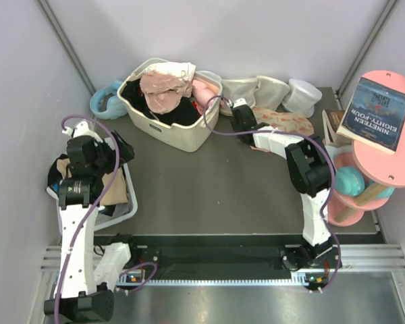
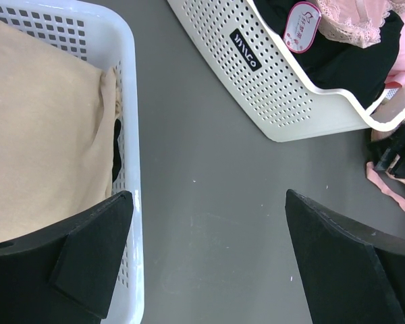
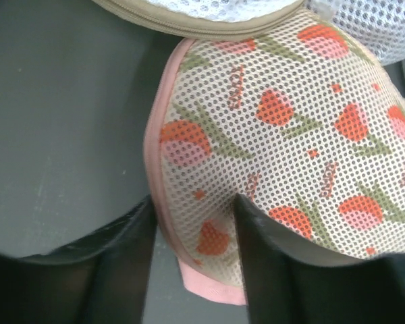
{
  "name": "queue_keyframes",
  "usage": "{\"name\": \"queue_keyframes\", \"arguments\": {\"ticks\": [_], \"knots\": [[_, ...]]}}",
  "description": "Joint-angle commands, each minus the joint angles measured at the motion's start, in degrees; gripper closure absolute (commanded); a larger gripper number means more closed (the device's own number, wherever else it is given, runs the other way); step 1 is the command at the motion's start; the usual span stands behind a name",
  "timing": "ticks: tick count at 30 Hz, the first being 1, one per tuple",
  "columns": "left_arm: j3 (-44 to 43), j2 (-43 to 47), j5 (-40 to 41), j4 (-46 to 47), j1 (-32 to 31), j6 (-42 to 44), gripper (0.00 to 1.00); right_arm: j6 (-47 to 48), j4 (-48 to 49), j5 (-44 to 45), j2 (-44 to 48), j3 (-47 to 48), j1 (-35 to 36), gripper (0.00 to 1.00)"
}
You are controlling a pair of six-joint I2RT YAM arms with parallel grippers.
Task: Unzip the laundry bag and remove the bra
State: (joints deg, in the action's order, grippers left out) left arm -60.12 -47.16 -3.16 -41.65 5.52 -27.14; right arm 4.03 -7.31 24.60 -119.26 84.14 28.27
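The laundry bag (image 1: 287,121) lies at the back of the table, right of the beige basket. In the right wrist view it is a domed peach mesh pouch (image 3: 290,135) with orange-red tulip print and a pink rim. My right gripper (image 1: 241,115) is at its left edge. In the right wrist view the right gripper (image 3: 192,202) has its fingers closing on the bag's rim, one finger outside the pink edge and one on the mesh. My left gripper (image 1: 118,152) (image 2: 208,196) is open and empty above bare table. The bra is hidden.
The beige basket (image 1: 182,131) (image 2: 290,101) holds pale pink and black clothing. A white perforated tray (image 1: 125,202) (image 2: 125,81) with tan cloth sits at the left. Cream-white cups (image 1: 304,94) (image 3: 202,13) stand behind the bag. A pink shelf (image 1: 391,169) with a book stands at the right.
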Motion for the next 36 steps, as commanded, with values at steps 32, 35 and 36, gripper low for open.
{"name": "queue_keyframes", "arguments": {"ticks": [32, 35, 36], "knots": [[2.11, 0.57, -1.24, -4.49, -0.16, 0.77, 0.01, -15.20, -7.36, -24.16, 15.28, 0.85, 38.17, 0.41], [2.72, 0.57, -2.20, -4.76, -0.16, 0.51, 0.01, -15.02, -8.24, -22.67, 19.85, -0.63, 37.30, 0.15], [2.90, 0.57, -2.81, -4.84, -0.16, 0.50, 0.01, -15.19, -8.33, -22.23, 21.16, -1.43, 36.25, 0.09]]}}
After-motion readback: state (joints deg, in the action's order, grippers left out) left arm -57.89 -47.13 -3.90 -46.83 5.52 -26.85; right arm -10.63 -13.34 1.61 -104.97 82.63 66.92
